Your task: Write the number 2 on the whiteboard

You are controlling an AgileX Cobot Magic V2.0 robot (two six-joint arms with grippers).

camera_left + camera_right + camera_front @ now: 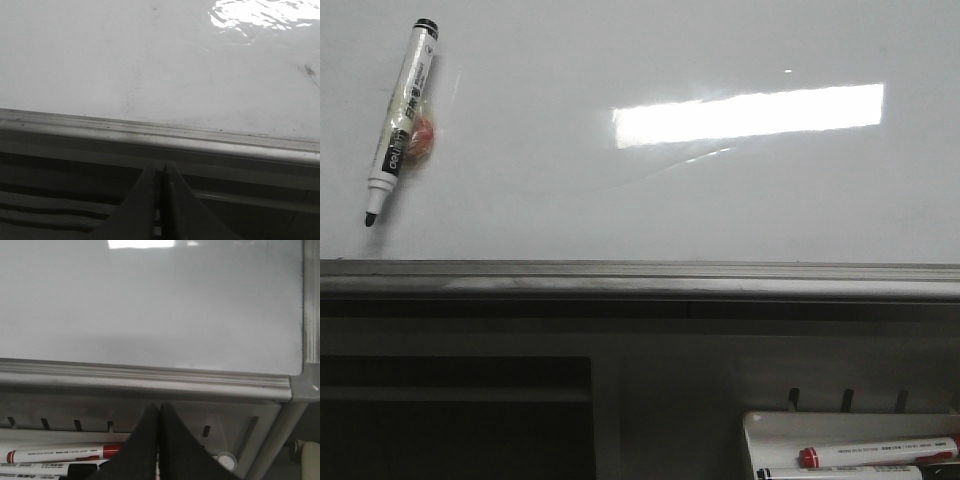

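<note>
Front view: the whiteboard (650, 200) was blank, no number 2 drawn. An uncapped black marker (402, 120) lay against its upper-left area, tip down, with no gripper visible. A tray (760, 425) below the rail (640, 280) held a red marker (875, 452). Risk: the marker might slip or roll when approached, since what held it there could not be told.

Left wrist view: the left gripper (161, 200) was closed, fingers together and empty, below the rail. Unless opened first, it would likely knock the marker.

Right wrist view: the right gripper (159, 440) was likewise closed and empty, above the tray; choosing a capped marker would leave no stroke.
</note>
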